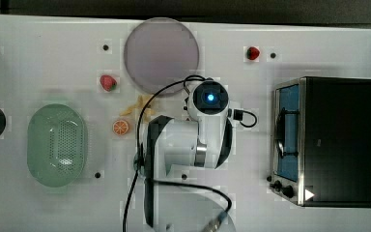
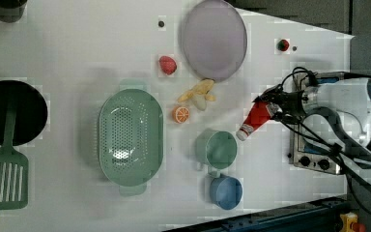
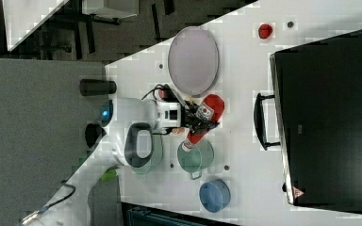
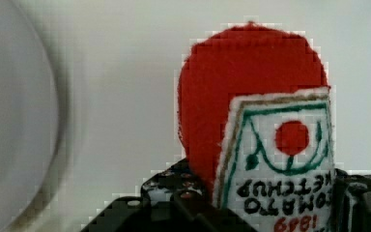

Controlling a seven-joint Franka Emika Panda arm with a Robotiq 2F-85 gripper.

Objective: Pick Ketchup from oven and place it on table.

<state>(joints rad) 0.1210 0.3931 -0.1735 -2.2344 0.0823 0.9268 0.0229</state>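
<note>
The gripper (image 2: 269,110) pinches the ketchup bottle (image 2: 254,119) around its red body, its dark fingers closed against both sides of the label. In the left view the bottle hangs tilted above the tabletop (image 2: 67,53), white cap pointing toward seven o'clock and red base toward one o'clock, with the oven (image 2: 314,157) just beyond it at three o'clock and the green cup (image 2: 217,149) near the cap at eight o'clock. In the right view the bottle (image 3: 203,120) is held over the rim of the green cup (image 3: 195,157), well apart from the oven (image 3: 327,117), whose handle sits at three o'clock from it. In the wrist view the bottle (image 4: 251,111) fills the middle, its white-and-red label facing the camera, with the grey plate's (image 4: 9,121) edge off to one side. In the top view the arm (image 1: 205,125) covers the bottle, and the oven (image 1: 340,140) stands at three o'clock from it with its blue glass door facing the arm. A blue cup (image 2: 226,192) sits at six o'clock from the green one in the left view, and the green strainer (image 2: 130,137) lies well apart at nine o'clock.
</note>
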